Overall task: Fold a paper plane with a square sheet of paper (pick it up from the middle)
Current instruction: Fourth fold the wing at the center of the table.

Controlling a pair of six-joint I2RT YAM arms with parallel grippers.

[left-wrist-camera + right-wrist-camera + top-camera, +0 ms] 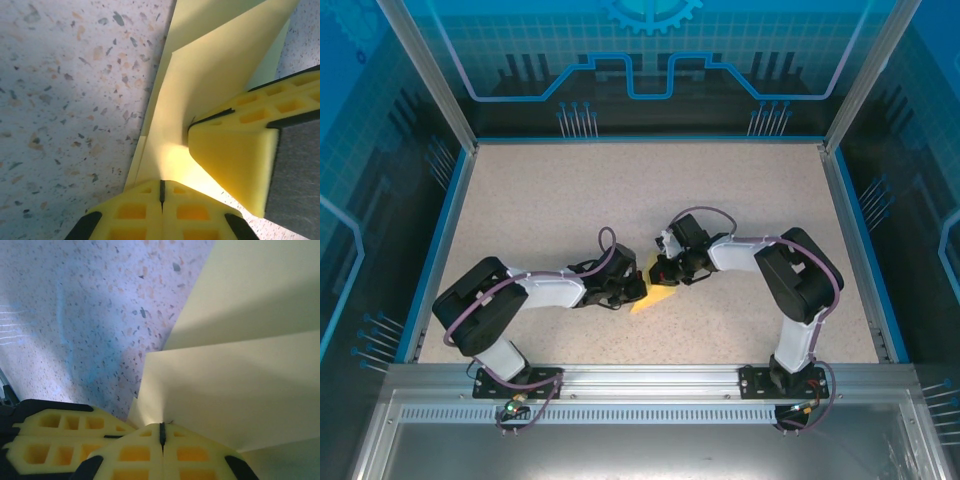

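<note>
Two arms, counted from the overhead view. Left arm (550,290): base at the near left, elbow thrown out to the left, forearm laid low and reaching right toward the middle of the speckled surface (570,200). Right arm (790,270): base at the near right, elbow raised and pushed outward, forearm reaching left, wrist angled down. Nose to nose at mid-surface, almost touching.

Two grippers. Left gripper (625,290): pressed together, yellow pads flush along one thin seam in its own wrist view (161,197), pinching a raised flap of the paper right at the tips. Right gripper (660,272): likewise pressed together (161,437), nipping the paper where a folded edge runs into the seam. Each visible to the other's camera: right gripper's pads (235,155) just beside the left tips, left gripper's pads (65,435) low at the left of the right wrist view.

One sheet of paper (655,300), pale yellow, partly folded: layers overlapping, one flap standing off the surface, creased edges fanning away from the tips (215,65) (240,385). Seen from above as a small pointed shape between and just below the two grippers, near the middle of the surface.
</note>
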